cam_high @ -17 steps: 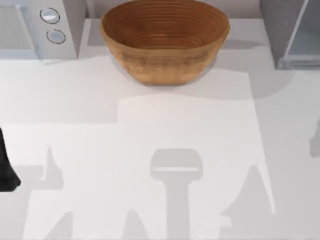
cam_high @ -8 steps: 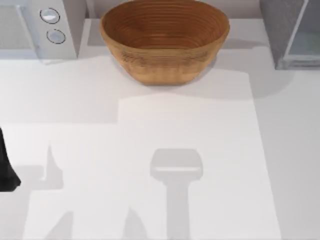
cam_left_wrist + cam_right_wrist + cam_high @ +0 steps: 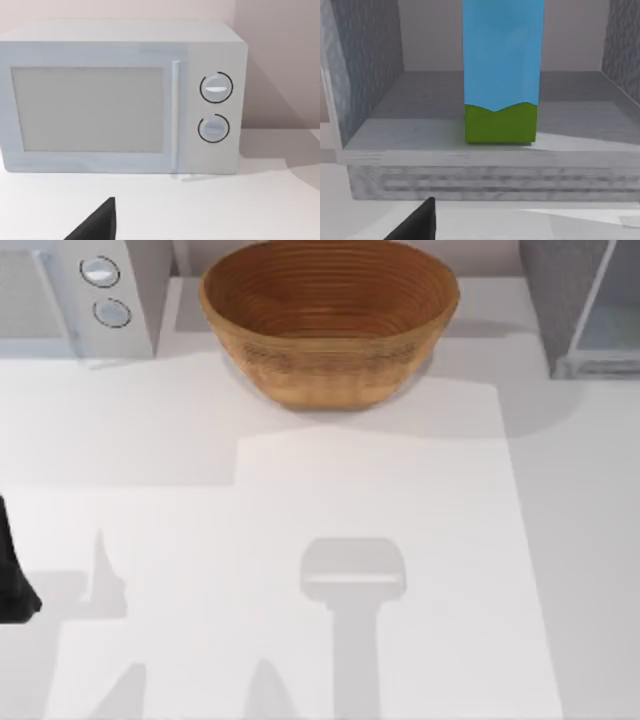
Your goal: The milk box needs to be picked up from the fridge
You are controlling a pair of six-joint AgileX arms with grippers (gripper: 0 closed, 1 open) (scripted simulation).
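The milk box (image 3: pixel 502 65) stands upright on the floor of the fridge (image 3: pixel 410 132), its sky-blue sides and green base band facing the right wrist camera and its top cut off. A dark part of my right gripper (image 3: pixel 415 222) sits just outside the fridge's front sill, short of the carton and apart from it. From above, the fridge (image 3: pixel 558 300) is the grey speckled cabinet at the table's back right, with its pale glassy panel (image 3: pixel 612 315). My left arm (image 3: pixel 12 575) is parked at the table's left edge.
A large wooden bowl (image 3: pixel 328 320) stands at the back middle. A white microwave (image 3: pixel 75 300) with two round knobs is at the back left, and the left wrist camera faces that microwave (image 3: pixel 120 100). The fridge's grey side walls (image 3: pixel 365 60) flank the carton.
The arm shadows on the table's right side a second ago are gone from the top view. The left arm, bowl and fridge have not moved.
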